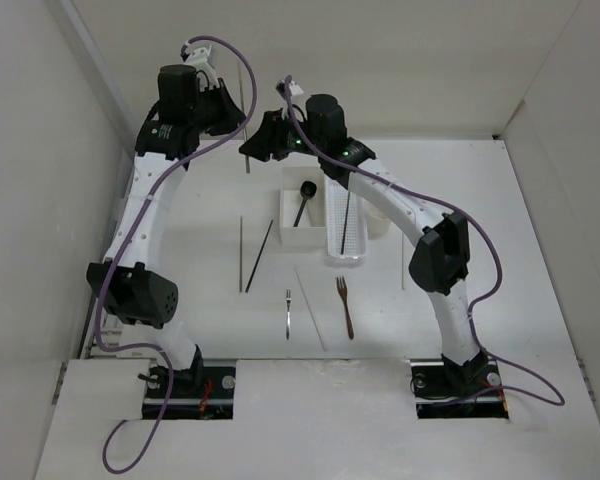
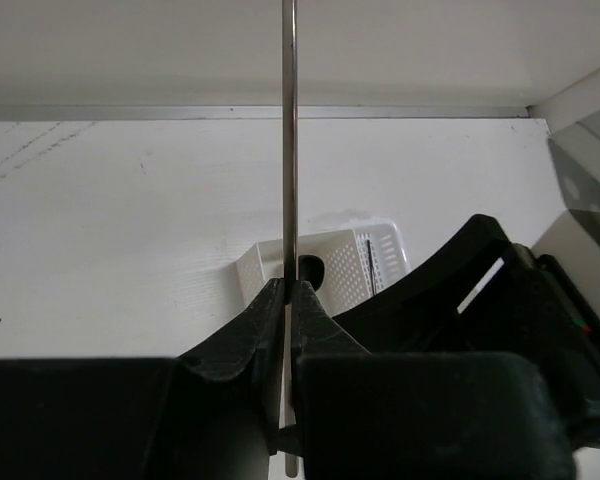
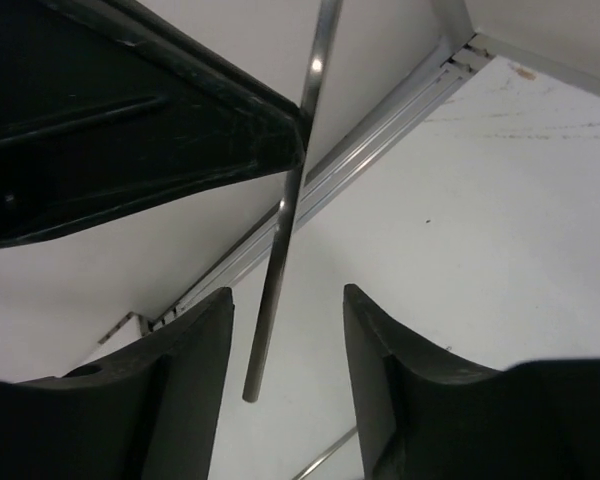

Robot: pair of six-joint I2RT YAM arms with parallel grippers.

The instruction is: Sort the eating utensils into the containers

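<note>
My left gripper (image 1: pixel 236 118) is shut on a thin grey chopstick (image 1: pixel 247 163) and holds it above the far table; the left wrist view shows the stick (image 2: pixel 289 150) pinched between the jaws (image 2: pixel 290 292). My right gripper (image 1: pixel 252 148) is open right beside it; in the right wrist view (image 3: pixel 290 315) the stick's end (image 3: pixel 278 260) hangs between the open fingers, nearer the left one, not touching. A black spoon (image 1: pixel 305 196) lies in the white square box (image 1: pixel 302 236). The perforated basket (image 1: pixel 346 252) holds a dark chopstick. The cream cup (image 1: pixel 379 226) is partly hidden by the right arm.
On the table lie a pale chopstick (image 1: pixel 241 250), a dark chopstick (image 1: pixel 260 255), a silver fork (image 1: pixel 289 312), a brown fork (image 1: pixel 345 305) and a faint pale chopstick (image 1: pixel 311 308). White walls enclose the table on the left, back and right.
</note>
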